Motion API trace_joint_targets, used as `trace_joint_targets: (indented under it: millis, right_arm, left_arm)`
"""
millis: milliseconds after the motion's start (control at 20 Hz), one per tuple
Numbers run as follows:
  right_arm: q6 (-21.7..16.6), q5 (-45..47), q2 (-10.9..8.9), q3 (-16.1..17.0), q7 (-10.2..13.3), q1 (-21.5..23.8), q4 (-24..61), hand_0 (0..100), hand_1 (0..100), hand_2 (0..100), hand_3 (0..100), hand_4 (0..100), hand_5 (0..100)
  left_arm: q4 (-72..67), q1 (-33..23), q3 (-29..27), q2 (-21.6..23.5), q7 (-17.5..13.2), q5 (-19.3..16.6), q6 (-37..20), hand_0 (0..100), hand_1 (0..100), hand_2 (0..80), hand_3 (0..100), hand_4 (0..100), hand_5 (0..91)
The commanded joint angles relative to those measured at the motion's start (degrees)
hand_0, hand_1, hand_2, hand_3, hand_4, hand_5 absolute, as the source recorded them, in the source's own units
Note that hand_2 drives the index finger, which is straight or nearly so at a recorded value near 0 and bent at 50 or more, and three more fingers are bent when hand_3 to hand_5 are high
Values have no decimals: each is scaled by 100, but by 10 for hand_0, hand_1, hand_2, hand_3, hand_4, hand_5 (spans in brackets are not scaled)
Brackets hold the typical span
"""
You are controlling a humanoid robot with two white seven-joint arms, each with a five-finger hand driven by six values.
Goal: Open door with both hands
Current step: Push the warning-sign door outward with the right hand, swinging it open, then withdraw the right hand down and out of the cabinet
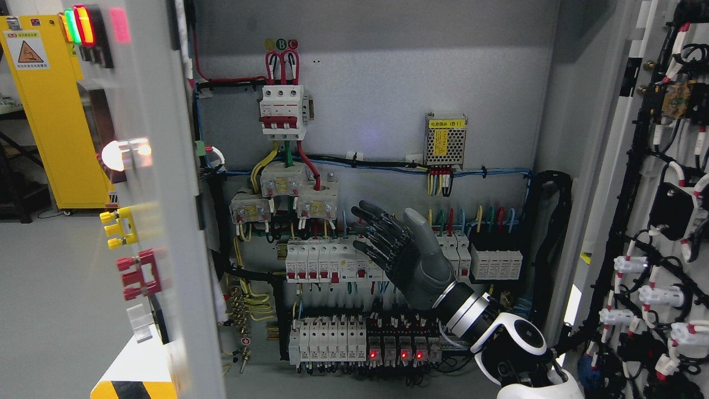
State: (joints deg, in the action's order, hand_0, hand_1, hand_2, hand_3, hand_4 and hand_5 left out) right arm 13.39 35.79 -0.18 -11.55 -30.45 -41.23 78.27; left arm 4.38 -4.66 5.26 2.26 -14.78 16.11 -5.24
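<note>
**Inspector:** Start at the hand. What do you have?

**Onlooker:** The right hand (396, 257) is raised in front of the cabinet interior, its arm entering from lower right. Fingers (372, 230) are extended and slightly spread, grasping nothing and touching nothing I can make out. It hangs before the upper row of circuit breakers (324, 263). The left hand is out of view.

**Inspector:** The doors?

**Onlooker:** Both stand open. The left door (149, 199) is swung out at the picture's left, blurred, its indicator lamps (80, 25) and coloured switches (130, 252) facing outward. The right door (615, 166) is swung out at the right, its wired inner face (659, 266) showing.

**Inspector:** Which step, in your judgement?

**Onlooker:** Opening looks done or nearly so. The next move, as I judge it, calls for drawing the hand back out without brushing the wiring, or pushing a door wider if needed.

**Inspector:** Edges and clearance?

**Onlooker:** The free room is the central gap between the two door edges. Behind the hand sit the breakers, the lower relay row (396, 346) with red lights, and the black cable bundle (545, 244) near the forearm on the right. The three-pole breaker (282, 111) and power supply (446, 138) are well above the hand. Retreat looks clear toward the camera; sideways is tighter on the right.
</note>
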Motion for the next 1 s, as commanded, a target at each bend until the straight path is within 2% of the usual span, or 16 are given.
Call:
trace_joint_targets:
  millis: [0,251,952]
  right_arm:
    - [-12,420,-307,-567,-40,238,654,214,107,0,0,0,0]
    - [-38,429,-377,-945,-49,353,1023,214,107,0,0,0,0]
    - [-29,421,-386,-2395,-40,784,1727,214,107,0,0,0,0]
  left_arm:
    - [2,0,2,-6,2,-2,-4,319,194,0,0,0,0]
    - [2,0,2,3,10,-2,-4,320,194,0,0,0,0]
    - [-7,0,2,-50,10,-11,-4,320,194,0,0,0,0]
